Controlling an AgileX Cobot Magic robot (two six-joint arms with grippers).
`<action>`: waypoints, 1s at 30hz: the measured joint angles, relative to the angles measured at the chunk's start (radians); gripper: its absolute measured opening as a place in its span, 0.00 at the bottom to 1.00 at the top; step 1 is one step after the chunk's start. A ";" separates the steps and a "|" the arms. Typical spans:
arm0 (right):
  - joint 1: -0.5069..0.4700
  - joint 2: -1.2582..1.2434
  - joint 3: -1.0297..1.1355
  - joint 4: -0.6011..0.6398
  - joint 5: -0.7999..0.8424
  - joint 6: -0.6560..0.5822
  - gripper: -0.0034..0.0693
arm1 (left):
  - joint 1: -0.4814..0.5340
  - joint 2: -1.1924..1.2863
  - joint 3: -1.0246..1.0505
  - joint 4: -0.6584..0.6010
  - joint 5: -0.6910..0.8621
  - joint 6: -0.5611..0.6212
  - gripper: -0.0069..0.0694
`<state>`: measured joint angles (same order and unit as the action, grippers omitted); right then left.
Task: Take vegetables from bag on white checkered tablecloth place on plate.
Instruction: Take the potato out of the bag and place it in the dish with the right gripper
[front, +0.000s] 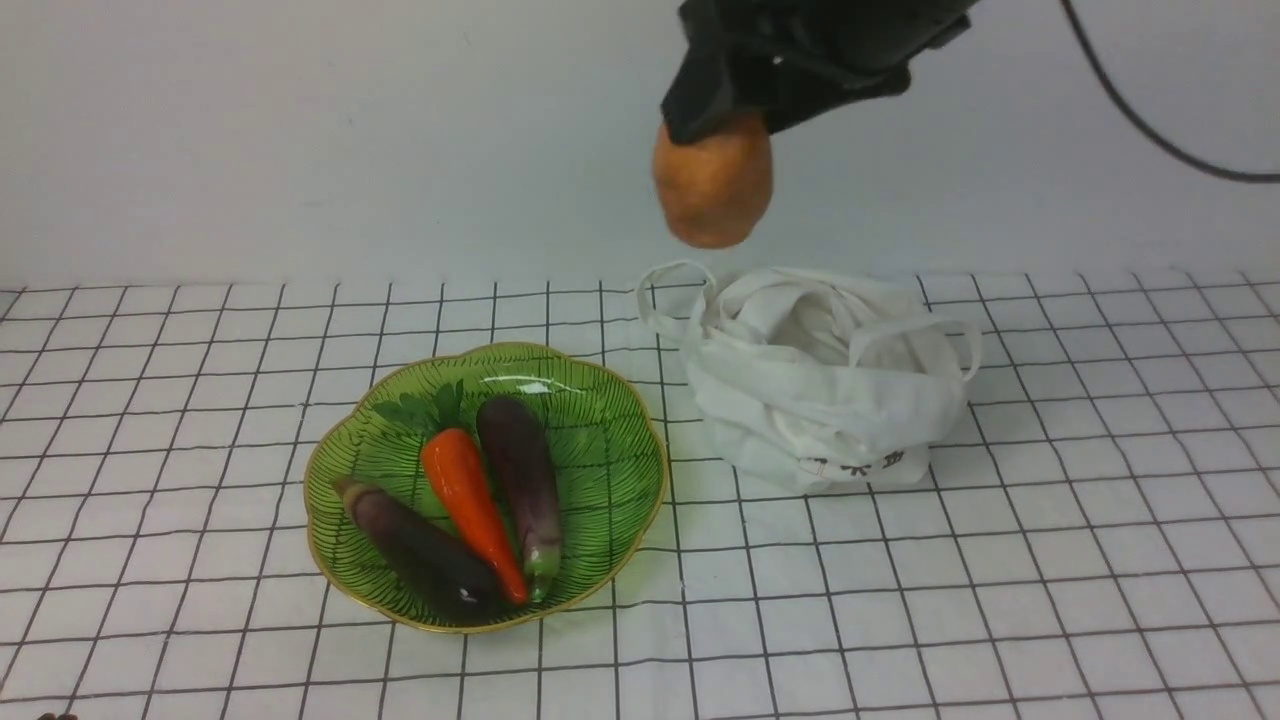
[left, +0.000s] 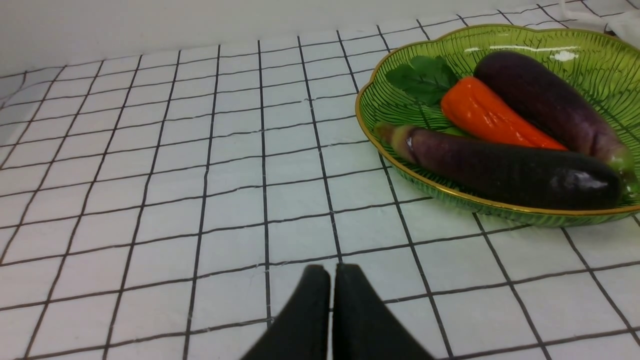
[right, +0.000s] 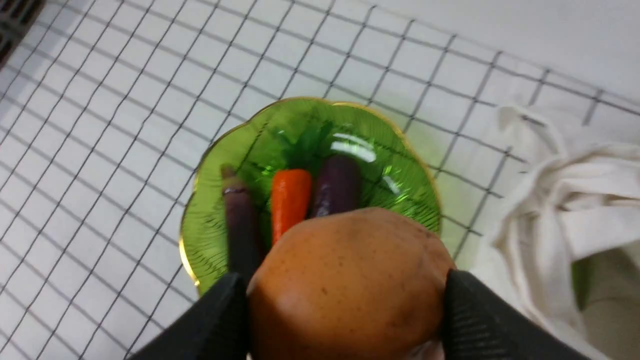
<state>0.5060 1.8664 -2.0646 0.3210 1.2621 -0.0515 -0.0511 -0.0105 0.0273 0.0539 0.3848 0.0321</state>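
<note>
Observed potato (front: 712, 190) clamped in right gripper (right: 346, 290), aloft near bag (front: 830, 400), awaiting placement. Counted carrot (front: 470, 500) and two eggplants on plate (front: 615, 460). Judged nearly complete; cannot verify bag's contents. Found left gripper (left: 332, 280) closed.

Plate (front: 620, 480), translucent green with dark leaf-vein lines and a gold scalloped rim, together with carrot (front: 470, 500), bright orange-red with dark green leaves (front: 425, 408), and two eggplants (front: 520, 470) (front: 420, 550), deep purple to near-black, one tipped green, the other paling to brownish tan. Potato (right: 350, 285), tan-orange to brown, finely flecked with darker specks; bag (front: 830, 390), plain white, bearing small dark printed characters and a touch of red along its lower part; tablecloth (front: 180, 450), white with a grid of thin black lines; wall (front: 300, 130), plain pale bluish grey; grippers (right: 345, 300) (left: 332, 280), black
</note>
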 joint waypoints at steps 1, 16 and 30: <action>0.021 0.014 0.000 0.001 0.000 0.001 0.66 | 0.000 0.000 0.000 0.000 0.000 0.000 0.08; 0.149 0.352 0.010 -0.037 -0.011 0.072 0.66 | 0.000 0.000 0.000 0.000 0.000 0.000 0.08; 0.149 0.386 -0.022 -0.096 -0.025 0.095 0.91 | 0.000 0.000 0.000 0.000 0.000 0.000 0.08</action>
<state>0.6548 2.2526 -2.0862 0.2249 1.2375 0.0439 -0.0511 -0.0105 0.0273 0.0539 0.3848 0.0321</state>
